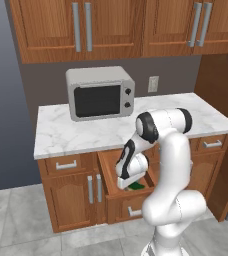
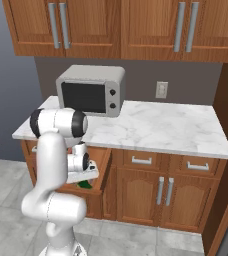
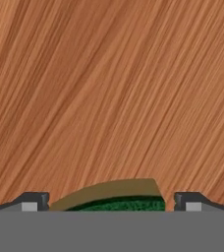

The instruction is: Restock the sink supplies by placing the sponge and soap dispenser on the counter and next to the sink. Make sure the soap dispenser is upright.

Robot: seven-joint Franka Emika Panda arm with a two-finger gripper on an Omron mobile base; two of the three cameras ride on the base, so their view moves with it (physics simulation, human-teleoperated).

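The sponge (image 3: 119, 199), green with a yellow layer, lies on the wooden floor of an open drawer (image 1: 106, 170). In the base views it shows as a green patch (image 1: 134, 186) (image 2: 84, 184) under my hand. My gripper (image 3: 111, 202) is down inside the drawer, open, with one fingertip (image 3: 33, 201) on each side of the sponge and a small gap at both. The white marble counter (image 1: 86, 132) (image 2: 161, 127) runs above the drawer. The soap dispenser and the sink are out of view.
A grey microwave (image 1: 100, 93) (image 2: 90, 90) stands at the back of the counter. Shut wooden cabinets hang above, and shut drawers and doors sit beside the open drawer. A tall wooden panel (image 1: 221, 90) bounds the counter on the right.
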